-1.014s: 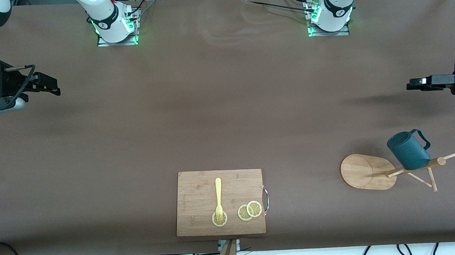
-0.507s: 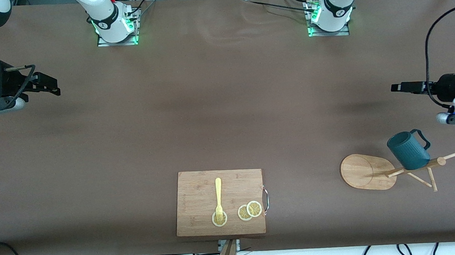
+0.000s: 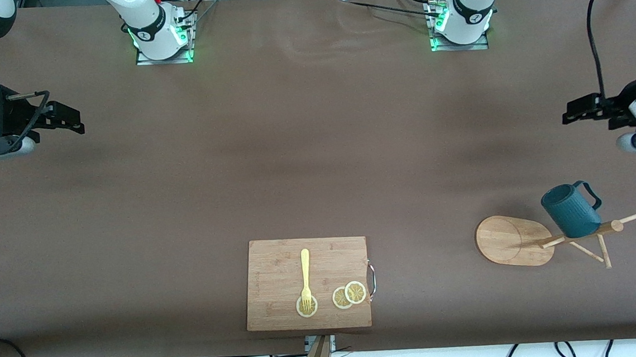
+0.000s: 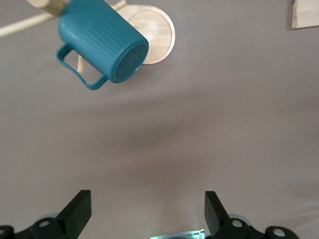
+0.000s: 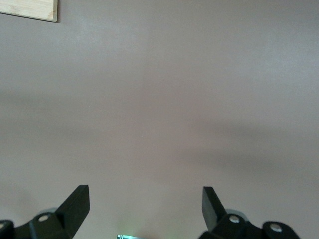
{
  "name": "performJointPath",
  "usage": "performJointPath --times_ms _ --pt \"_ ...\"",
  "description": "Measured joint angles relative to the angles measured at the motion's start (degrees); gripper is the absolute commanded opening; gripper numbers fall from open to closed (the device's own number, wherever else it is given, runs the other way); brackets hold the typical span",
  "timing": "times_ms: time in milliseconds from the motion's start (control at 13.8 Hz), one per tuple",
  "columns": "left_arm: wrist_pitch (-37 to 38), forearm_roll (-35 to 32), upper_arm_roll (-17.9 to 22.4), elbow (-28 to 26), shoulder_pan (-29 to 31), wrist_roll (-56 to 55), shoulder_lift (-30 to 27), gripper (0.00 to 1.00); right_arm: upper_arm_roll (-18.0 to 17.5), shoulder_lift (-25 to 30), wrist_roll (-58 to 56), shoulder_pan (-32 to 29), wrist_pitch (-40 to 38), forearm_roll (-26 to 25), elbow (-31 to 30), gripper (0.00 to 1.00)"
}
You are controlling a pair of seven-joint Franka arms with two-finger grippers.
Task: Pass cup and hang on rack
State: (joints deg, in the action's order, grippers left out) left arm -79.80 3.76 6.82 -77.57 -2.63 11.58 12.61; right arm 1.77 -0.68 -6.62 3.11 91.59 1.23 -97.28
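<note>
The left gripper (image 3: 571, 111) hangs empty over bare cloth at the left arm's end of the table, jaws spread wide. Nearer the front camera, the cup (image 3: 570, 211) hangs on a peg of the rack (image 3: 515, 240), tilted, handle up. The hanging looks done, so the step in hand appears to be backing off; any next move calls only for keeping clear of the pegs. The right gripper (image 3: 70, 120) waits, jaws wide and empty, over the right arm's end. Open cloth lies between the arms. The cutting board (image 3: 280, 276), with a fork (image 3: 305, 274) and lemon slices (image 3: 349, 294), sits near the table's front edge.
</note>
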Motion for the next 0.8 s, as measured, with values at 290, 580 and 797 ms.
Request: performJointPath --times_ms 290,580,797 --pt "2.32 0.0 0.21 -0.22 0.0 -3.95 -2.29 1.0 0.0 0.0 0.0 0.0 0.0 0.0 0.0 1.0" --pt "2.69 0.0 -0.14 -0.99 -0.22 -7.88 -2.43 1.0 0.0 0.0 0.0 0.0 0.01 0.0 0.0 1.0" --pt "2.7 0.0 -0.62 -1.94 -0.61 -8.21 -2.98 1.0 0.0 0.0 0.0 0.0 0.01 0.0 0.0 1.0"
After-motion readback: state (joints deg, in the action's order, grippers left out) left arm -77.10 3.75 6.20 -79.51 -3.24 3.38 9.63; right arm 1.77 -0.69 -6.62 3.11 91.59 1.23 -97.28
